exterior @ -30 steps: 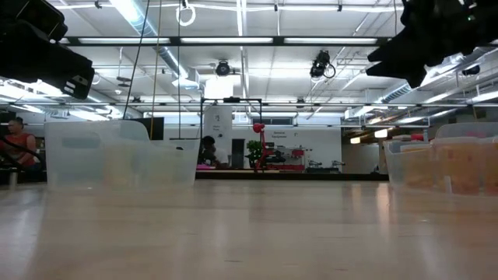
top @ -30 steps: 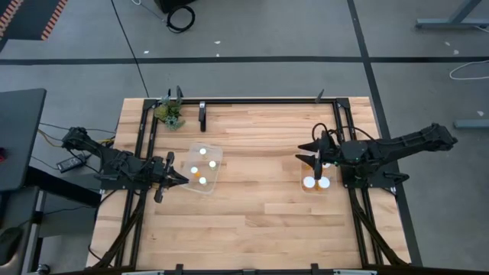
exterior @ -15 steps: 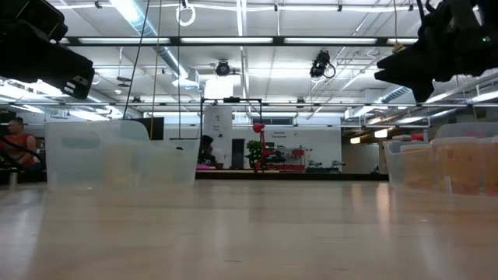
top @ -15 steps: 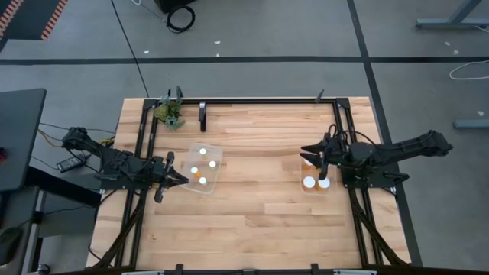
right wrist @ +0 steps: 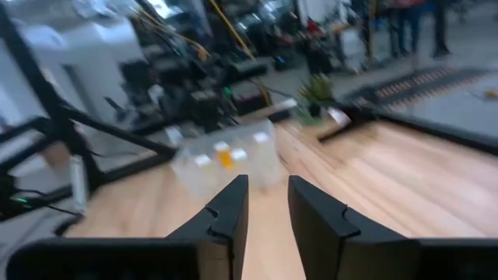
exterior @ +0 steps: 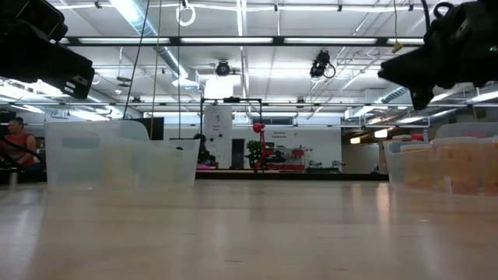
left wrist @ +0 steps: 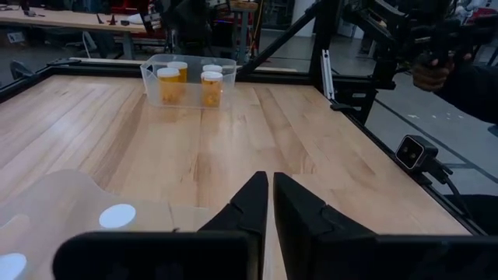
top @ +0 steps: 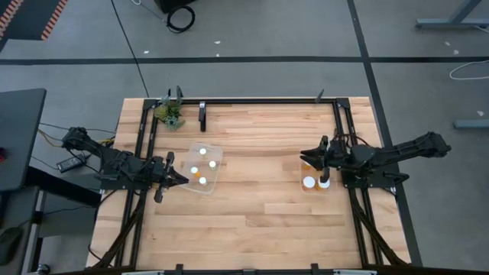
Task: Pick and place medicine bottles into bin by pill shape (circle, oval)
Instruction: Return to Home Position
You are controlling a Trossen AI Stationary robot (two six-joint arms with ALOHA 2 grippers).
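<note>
Two clear bins stand on the wooden table. The left bin holds several white-capped medicine bottles. The right bin holds more bottles, which also show in the left wrist view. My right gripper hangs above the right bin's far part, pointing level toward the table's left; its fingers stand a little apart with nothing between them. My left gripper waits shut by the left bin's left side, clear of it.
A green plant clump lies at the far left corner. Black frame rails run along the table's far, left and right sides. Bare wood lies between the two bins. A person shows beyond the table.
My right gripper has come down over the right bin and drawn back slightly toward the table's right edge, tipping toward level. The bottles and both bins have stayed put.
</note>
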